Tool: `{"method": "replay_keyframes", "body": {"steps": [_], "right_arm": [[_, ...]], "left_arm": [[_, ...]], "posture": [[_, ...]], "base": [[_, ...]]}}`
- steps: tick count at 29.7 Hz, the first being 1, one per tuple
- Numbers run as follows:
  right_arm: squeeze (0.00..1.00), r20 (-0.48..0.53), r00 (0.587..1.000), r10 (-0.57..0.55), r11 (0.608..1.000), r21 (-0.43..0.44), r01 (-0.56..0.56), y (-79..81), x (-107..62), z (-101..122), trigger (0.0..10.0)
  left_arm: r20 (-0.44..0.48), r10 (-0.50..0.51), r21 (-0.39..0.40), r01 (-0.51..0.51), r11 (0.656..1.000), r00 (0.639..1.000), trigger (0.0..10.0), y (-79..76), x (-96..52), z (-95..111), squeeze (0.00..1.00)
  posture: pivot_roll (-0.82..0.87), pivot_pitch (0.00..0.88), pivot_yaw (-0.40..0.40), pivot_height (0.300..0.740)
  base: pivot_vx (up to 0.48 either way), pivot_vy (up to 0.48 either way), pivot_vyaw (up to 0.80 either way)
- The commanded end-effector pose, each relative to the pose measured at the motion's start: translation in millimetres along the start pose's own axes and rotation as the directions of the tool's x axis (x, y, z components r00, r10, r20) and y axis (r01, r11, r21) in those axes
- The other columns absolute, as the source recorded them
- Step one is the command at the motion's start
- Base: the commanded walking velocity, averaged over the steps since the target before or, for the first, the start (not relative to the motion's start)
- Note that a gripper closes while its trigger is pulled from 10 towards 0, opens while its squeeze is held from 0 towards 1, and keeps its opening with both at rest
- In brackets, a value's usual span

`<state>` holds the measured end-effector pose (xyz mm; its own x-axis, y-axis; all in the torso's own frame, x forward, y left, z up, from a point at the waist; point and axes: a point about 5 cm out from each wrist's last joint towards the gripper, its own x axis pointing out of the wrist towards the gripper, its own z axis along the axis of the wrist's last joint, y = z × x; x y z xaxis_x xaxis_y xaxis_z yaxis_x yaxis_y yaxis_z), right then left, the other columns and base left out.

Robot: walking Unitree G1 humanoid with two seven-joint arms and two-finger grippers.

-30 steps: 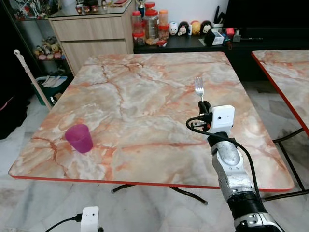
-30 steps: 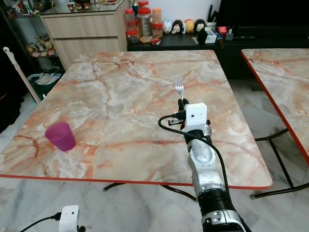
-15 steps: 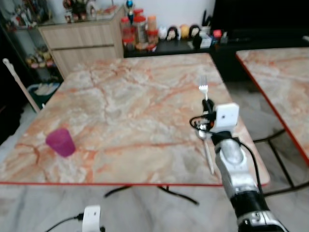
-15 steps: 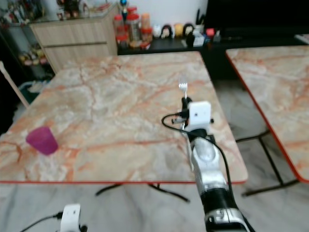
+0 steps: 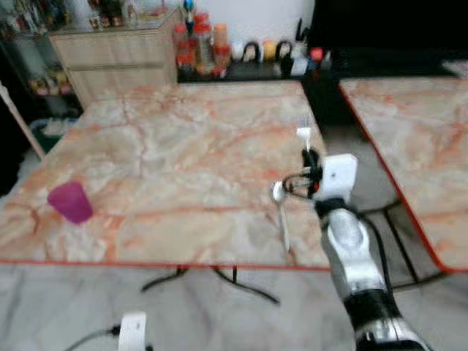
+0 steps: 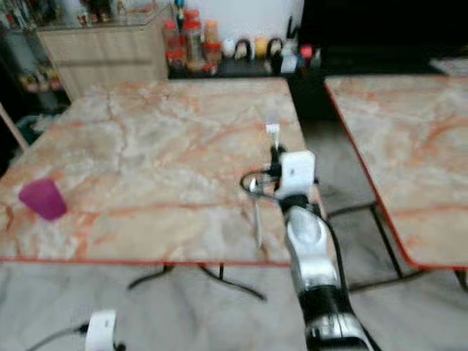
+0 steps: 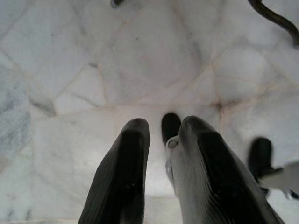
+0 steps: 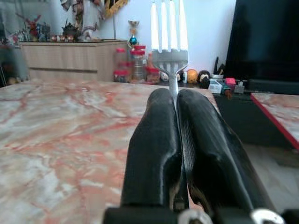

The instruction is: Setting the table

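My right gripper (image 5: 308,158) is shut on the handle of a silver fork (image 8: 169,32), which stands upright with its tines up over the front right part of the marble table (image 5: 183,146). A silver spoon (image 5: 281,213) lies on the table just left of that arm, near the front edge. A purple cup (image 5: 70,202) stands upright at the front left of the table. My left gripper (image 7: 163,135) hangs low over the pale floor, its fingers (image 7: 128,172) a narrow gap apart with nothing between them.
A second marble table (image 5: 409,124) stands to the right across a narrow aisle. Behind are a wooden cabinet (image 5: 117,55), several jars (image 5: 201,44) and a low black shelf with figurines (image 5: 270,51). Black table legs (image 5: 219,278) cross the tiled floor.
The whole view has shifted, so the camera moved; the table now sits further left in the picture. The spoon has come out from behind my right arm. The fork stays held upright.
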<state>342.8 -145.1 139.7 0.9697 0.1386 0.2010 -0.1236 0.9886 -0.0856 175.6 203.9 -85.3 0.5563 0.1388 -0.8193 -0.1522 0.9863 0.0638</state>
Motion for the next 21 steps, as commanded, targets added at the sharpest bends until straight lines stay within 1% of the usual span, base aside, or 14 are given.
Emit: {"method": "replay_keyframes", "body": {"steps": [1,12,21], "right_arm": [[0.00,0.003,1.000,-0.023,1.000,-0.018,0.023,-7.4,0.0,2.3,10.0],[0.00,-0.007,0.999,-0.033,0.999,-0.028,0.033,-8.3,0.8,1.7,10.0],[0.00,-0.011,0.998,-0.067,0.997,-0.036,0.067,-15.0,0.5,2.3,10.0]], "left_arm": [[-0.004,-0.008,-0.009,0.008,1.000,1.000,10.0,-4.7,0.3,0.1,0.00],[-0.003,-0.012,-0.004,0.012,1.000,1.000,10.0,-5.8,0.3,0.4,0.00],[-0.003,-0.014,-0.002,0.014,1.000,1.000,10.0,-4.9,0.1,-0.4,0.00]], "posture": [[-0.21,0.000,0.054,0.740],[-0.20,0.000,0.053,0.740],[-0.20,0.000,0.053,0.740]], "base": [[0.000,-0.480,0.00],[0.000,-0.476,0.00],[0.000,-0.472,0.00]]}}
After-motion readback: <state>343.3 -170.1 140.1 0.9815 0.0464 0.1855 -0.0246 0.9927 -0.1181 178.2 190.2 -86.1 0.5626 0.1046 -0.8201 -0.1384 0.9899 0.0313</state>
